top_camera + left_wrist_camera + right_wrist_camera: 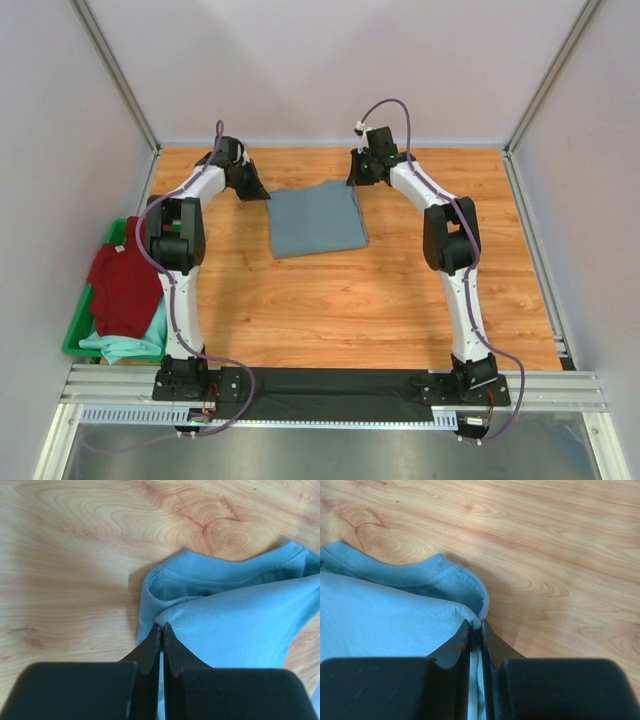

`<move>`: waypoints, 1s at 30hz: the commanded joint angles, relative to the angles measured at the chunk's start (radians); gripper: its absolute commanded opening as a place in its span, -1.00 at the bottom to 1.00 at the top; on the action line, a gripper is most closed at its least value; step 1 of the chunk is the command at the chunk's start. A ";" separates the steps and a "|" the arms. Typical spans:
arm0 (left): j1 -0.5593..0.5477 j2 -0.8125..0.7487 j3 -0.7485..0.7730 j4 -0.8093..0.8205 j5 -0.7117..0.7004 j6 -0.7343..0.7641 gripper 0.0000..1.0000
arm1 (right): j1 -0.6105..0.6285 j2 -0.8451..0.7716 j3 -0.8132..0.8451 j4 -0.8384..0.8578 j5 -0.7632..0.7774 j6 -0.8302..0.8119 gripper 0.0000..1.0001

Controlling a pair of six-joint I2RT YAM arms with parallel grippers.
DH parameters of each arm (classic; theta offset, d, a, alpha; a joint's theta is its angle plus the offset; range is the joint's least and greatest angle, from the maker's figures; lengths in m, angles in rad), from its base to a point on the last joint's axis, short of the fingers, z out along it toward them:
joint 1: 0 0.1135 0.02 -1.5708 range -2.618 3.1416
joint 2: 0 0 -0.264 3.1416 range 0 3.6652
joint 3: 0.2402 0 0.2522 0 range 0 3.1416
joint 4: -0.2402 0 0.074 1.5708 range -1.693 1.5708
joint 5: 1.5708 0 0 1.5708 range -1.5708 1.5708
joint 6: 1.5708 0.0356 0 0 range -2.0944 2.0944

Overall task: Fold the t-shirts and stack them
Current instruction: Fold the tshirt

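Observation:
The slate grey-blue t-shirt (316,220) lies folded at the back middle of the table. My left gripper (256,190) is shut on its far left corner; the left wrist view shows the cloth (235,625) pinched at my left gripper's (161,626) tips. My right gripper (357,178) is shut on the far right corner; the right wrist view shows the cloth (385,615) pinched between my right gripper's (475,624) tips. The dark red t-shirt (125,280) and the mint-green t-shirt (130,342) lie crumpled at the left.
A green plastic bin (85,315) at the table's left edge holds the red and mint shirts. Grey walls enclose the wooden table (400,300) on three sides. A metal rail (330,390) runs along the near edge.

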State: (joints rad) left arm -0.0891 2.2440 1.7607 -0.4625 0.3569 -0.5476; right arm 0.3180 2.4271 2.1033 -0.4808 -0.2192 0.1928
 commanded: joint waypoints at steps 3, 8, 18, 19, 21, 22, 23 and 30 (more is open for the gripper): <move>0.029 -0.006 0.132 -0.079 -0.067 0.029 -1.00 | -0.017 -0.016 0.093 -0.011 0.031 -0.053 -0.92; 0.032 0.110 0.273 -0.125 -0.104 0.066 -1.00 | -0.031 0.122 0.219 -0.022 0.014 -0.027 -0.84; 0.049 0.030 0.306 -0.154 -0.185 0.040 0.11 | -0.083 0.107 0.287 -0.080 -0.017 0.066 0.35; 0.049 -0.006 0.292 -0.180 -0.196 0.041 0.30 | -0.082 0.071 0.258 -0.091 -0.011 0.062 0.42; 0.049 -0.119 0.235 -0.209 -0.210 0.051 0.30 | -0.086 -0.034 0.135 -0.094 -0.023 0.076 0.65; 0.049 -0.164 0.205 -0.225 -0.199 0.051 0.29 | -0.088 -0.063 0.095 -0.091 -0.054 0.077 0.68; 0.048 -0.251 0.168 -0.225 -0.173 0.045 0.29 | -0.088 -0.089 0.062 -0.085 -0.071 0.082 0.74; -0.027 -0.651 -0.318 -0.168 -0.030 -0.029 0.20 | -0.089 -0.032 0.044 -0.010 -0.232 0.119 0.77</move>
State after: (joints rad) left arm -0.0635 1.7142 1.5982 -0.6380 0.2523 -0.5377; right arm 0.2207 2.3550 2.1273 -0.5404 -0.3622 0.2817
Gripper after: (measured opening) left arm 0.606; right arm 0.884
